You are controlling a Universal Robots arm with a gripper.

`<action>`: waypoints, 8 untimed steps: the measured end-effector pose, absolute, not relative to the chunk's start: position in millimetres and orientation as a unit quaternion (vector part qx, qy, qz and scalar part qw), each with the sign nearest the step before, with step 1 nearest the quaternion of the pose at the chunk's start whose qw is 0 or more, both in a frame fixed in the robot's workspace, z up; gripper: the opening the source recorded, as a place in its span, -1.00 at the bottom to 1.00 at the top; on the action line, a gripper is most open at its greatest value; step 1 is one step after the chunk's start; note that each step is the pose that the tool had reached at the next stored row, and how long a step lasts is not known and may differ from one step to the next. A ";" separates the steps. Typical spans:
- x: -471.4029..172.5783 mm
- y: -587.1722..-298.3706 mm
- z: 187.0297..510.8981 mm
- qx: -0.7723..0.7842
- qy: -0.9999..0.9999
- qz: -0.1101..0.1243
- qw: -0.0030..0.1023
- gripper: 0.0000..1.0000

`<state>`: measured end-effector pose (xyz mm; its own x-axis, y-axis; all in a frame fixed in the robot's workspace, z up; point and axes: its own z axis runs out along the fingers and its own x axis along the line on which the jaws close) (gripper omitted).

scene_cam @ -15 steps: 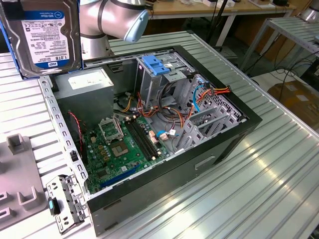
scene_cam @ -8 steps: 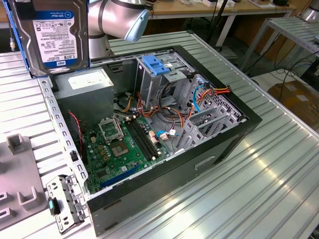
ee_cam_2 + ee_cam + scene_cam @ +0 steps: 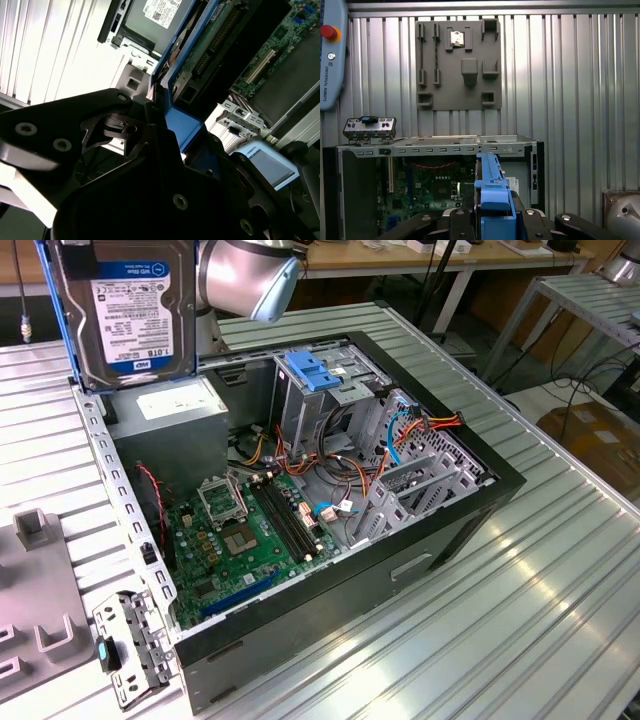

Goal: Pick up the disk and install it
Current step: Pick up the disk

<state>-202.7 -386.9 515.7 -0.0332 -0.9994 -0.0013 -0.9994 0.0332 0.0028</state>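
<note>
Between the black fingers of the claw [image 3: 492, 214] sits the disk [image 3: 125, 310], clenched by its blue side rails. In the first wrist view the rail runs straight out from the claw, with one finger pressed against each side of it. The exterior view shows the disk hanging on edge, its white-and-blue label facing that camera and a blue rail along its side. The arm's grey joint [image 3: 250, 275] is just beside it.

Directly under the claw lies an open black computer case [image 3: 440, 510], resting on its side on a ribbed metal table [image 3: 530, 630]. The held disk hangs over the corner of the case that houses the grey power-supply box [image 3: 170, 430], close above it. I cannot tell whether the disk's lower edge touches the box.

Lower down inside the case, the green motherboard [image 3: 240, 540] lies flat. Bundled orange, red and blue cables [image 3: 340, 470] run across its far end. Off to the side of the claw, deeper in the case, stands a tall metal drive cage [image 3: 310, 415] with a blue plastic latch [image 3: 315, 375] on top.

Beyond the case from the claw, a grey fixture plate [image 3: 457, 65] with raised holders lies on the table. A small metal bracket [image 3: 369, 129] with a blue tab sits just outside the case's rim. A pale grey pendant [image 3: 331, 60] with a red button lies well apart from the claw.
</note>
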 end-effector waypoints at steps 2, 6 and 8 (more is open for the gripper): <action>-200.2 -387.1 515.8 0.695 -0.719 -0.001 0.001 -0.25; -199.9 -387.0 515.7 0.695 -0.719 -0.001 0.001 -0.25; -199.8 -387.0 515.7 0.695 -0.719 -0.001 0.001 -0.25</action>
